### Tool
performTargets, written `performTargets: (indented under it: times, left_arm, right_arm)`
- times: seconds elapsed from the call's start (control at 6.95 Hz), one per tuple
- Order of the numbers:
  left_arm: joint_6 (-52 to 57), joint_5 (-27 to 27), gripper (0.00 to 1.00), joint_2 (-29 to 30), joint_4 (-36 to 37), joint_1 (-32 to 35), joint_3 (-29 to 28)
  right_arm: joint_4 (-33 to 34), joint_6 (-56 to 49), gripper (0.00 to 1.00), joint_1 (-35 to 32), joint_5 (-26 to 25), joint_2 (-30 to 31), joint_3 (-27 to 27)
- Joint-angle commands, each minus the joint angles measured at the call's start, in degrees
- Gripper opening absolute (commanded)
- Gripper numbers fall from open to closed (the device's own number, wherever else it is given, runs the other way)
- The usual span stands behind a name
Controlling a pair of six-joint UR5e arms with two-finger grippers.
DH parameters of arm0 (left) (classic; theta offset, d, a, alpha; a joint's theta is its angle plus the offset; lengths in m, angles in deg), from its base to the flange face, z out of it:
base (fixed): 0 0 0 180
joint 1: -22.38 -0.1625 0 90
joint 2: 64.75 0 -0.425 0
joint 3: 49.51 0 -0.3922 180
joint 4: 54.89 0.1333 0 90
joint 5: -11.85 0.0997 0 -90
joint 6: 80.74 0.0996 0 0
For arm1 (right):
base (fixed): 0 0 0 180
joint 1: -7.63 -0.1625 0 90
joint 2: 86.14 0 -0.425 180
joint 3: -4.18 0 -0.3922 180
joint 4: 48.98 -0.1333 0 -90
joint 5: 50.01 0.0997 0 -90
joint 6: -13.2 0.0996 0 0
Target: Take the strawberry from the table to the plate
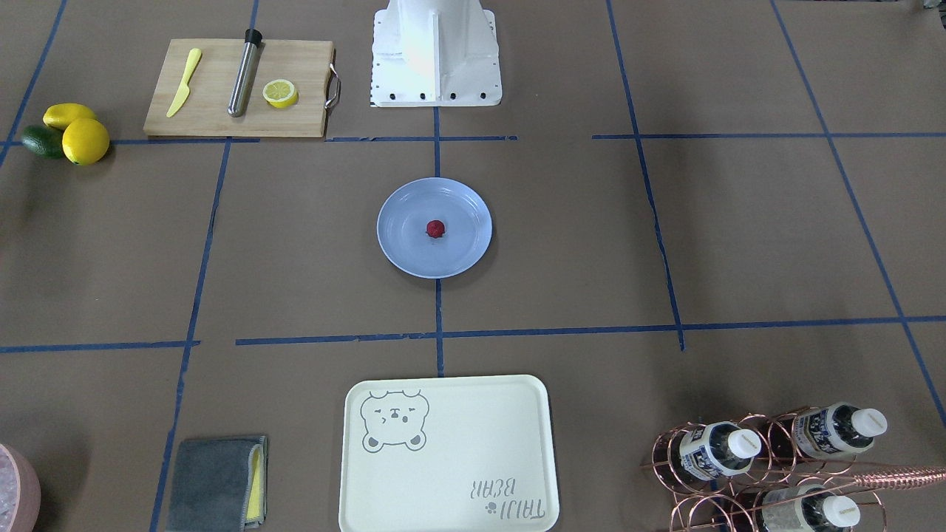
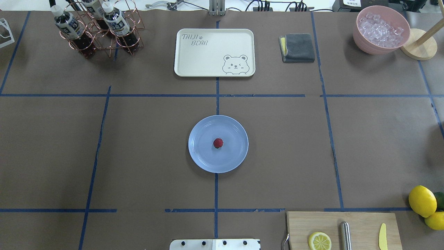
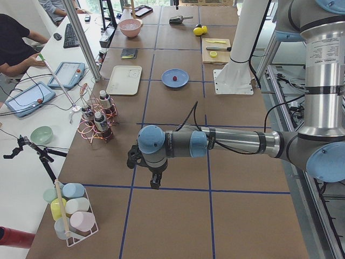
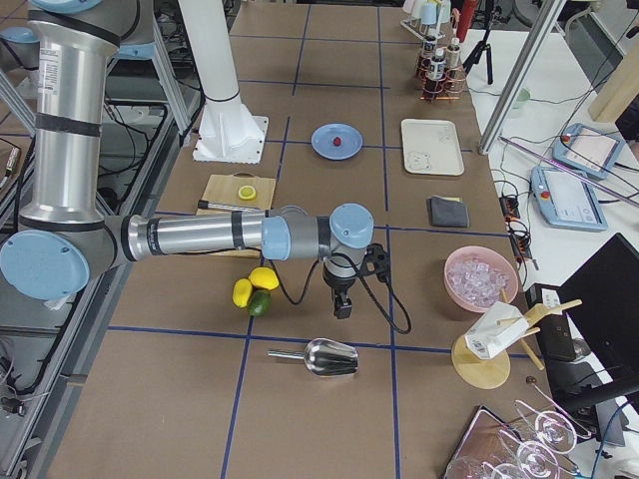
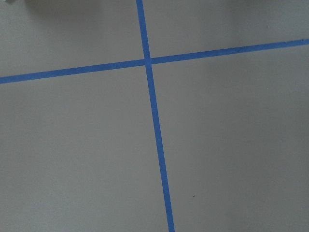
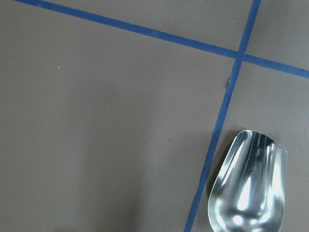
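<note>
At the centre of the round, shallow, light blue plastic plate (image 2: 203, 158) we see the tiny dark red strawberry (image 2: 218, 143). The plate sits in the middle of the brown paper-covered surface (image 2: 284, 146). Well apart from it, the left gripper (image 3: 155, 182) hangs over bare paper at one end. The right gripper (image 4: 341, 307) hangs near a shiny metal scoop (image 4: 318, 357) at the other. We cannot tell whether either's jaws are spread or pressed together.
</note>
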Motion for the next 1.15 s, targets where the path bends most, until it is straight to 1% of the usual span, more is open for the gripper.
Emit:
performTargets:
  times: [0.0,0.14,0.58,1.01]
  left_arm:
    - [-8.5,7.8,1.0,-0.5,0.0,-0.2,4.9]
    - [-8.4,7.7,1.0,-1.1,-0.3,-0.3,5.1]
    - [-8.6,6.5,1.0,-0.7,-3.8,-0.6,3.1]
    - [-8.4,6.1,1.0,-0.4,-4.3,-2.1,2.2]
  right_arm:
    - [0.0,0.1,1.0,0.0,0.0,-0.1,0.0]
    - [0.1,0.2,1.0,0.0,-0.1,0.0,-0.1]
    - [0.0,0.1,1.0,0.0,-0.1,-0.3,-1.2]
    - [-0.1,0.1,1.0,0.0,0.0,0.2,-1.4]
